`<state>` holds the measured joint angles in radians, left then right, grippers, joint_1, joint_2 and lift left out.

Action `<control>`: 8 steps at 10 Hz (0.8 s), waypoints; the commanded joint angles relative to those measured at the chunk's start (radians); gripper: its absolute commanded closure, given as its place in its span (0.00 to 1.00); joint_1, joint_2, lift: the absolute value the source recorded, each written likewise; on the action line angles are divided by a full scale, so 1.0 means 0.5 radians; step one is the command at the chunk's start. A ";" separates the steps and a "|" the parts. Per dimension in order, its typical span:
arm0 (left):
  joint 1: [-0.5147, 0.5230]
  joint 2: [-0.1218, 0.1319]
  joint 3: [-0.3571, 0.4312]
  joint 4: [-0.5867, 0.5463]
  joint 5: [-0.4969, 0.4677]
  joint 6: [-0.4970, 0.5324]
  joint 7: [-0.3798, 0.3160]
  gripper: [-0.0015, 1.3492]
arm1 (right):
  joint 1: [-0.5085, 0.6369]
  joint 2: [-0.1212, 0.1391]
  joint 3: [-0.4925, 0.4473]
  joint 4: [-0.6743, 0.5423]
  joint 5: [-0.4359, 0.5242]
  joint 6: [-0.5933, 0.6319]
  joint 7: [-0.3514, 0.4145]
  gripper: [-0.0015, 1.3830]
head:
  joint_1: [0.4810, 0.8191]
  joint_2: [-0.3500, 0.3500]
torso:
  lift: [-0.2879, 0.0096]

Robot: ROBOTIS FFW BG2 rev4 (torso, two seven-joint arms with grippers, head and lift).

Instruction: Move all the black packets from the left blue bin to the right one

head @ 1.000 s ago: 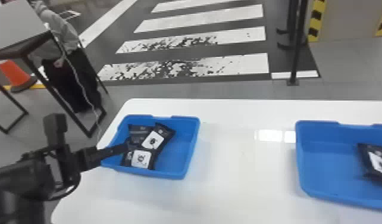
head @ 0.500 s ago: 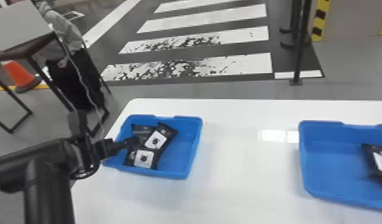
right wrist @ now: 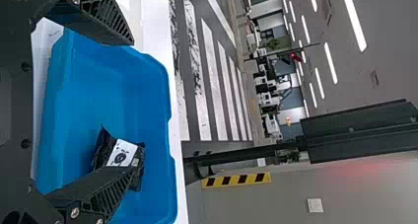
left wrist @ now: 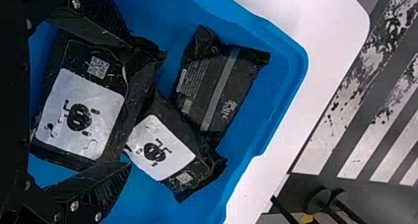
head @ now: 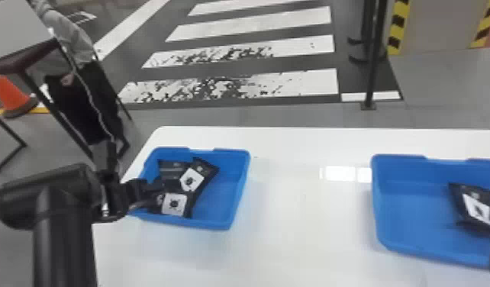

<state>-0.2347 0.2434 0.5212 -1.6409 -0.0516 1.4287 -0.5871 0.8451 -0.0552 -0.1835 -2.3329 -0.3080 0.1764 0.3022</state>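
At the left bin (head: 238, 187) — left claw (head: 152, 192) open around a packet (left wrist: 79, 118).

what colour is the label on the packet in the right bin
White with a black print, on the black packet; it shows best in the right wrist view.

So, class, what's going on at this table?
A robot is at work moving black packets between two bins. Its left gripper is open around a black packet in the left blue bin, where two more show. The right gripper is open at the right blue bin, which holds one packet.
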 commanded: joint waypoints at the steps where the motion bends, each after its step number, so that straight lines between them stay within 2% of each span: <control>1: -0.002 -0.005 0.003 0.000 -0.004 0.009 0.030 0.14 | -0.002 0.000 0.000 0.005 -0.006 0.025 0.003 0.09 | 0.63 0.91 | 0.49; 3: -0.022 0.004 0.030 0.059 -0.008 -0.006 0.079 0.19 | -0.012 0.000 0.000 0.020 -0.022 0.045 0.012 0.09 | 0.63 0.92 | 0.49; 4: -0.041 0.016 0.019 0.118 -0.036 -0.025 0.094 0.29 | -0.012 -0.003 0.000 0.025 -0.030 0.055 0.018 0.09 | 0.63 0.93 | 0.49; 5: -0.051 0.029 0.007 0.157 -0.072 -0.040 0.097 0.50 | -0.016 -0.003 0.000 0.025 -0.030 0.064 0.024 0.09 | 0.63 0.94 | 0.49; 6: -0.051 0.029 0.011 0.172 -0.096 -0.040 0.100 0.64 | -0.016 -0.003 0.000 0.030 -0.030 0.064 0.024 0.09 | 0.63 0.96 | 0.49; 7: -0.036 0.029 -0.017 0.177 -0.128 -0.069 0.097 0.92 | -0.016 -0.006 0.000 0.030 -0.038 0.069 0.024 0.09 | 0.63 0.97 | 0.49; 8: -0.031 0.035 -0.029 0.177 -0.124 -0.084 0.082 0.89 | -0.016 -0.006 0.004 0.025 -0.042 0.074 0.028 0.09 | 0.63 0.97 | 0.49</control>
<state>-0.2545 0.2590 0.5109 -1.5530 -0.1122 1.3920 -0.5447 0.8369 -0.0579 -0.1833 -2.3191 -0.3278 0.2124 0.3154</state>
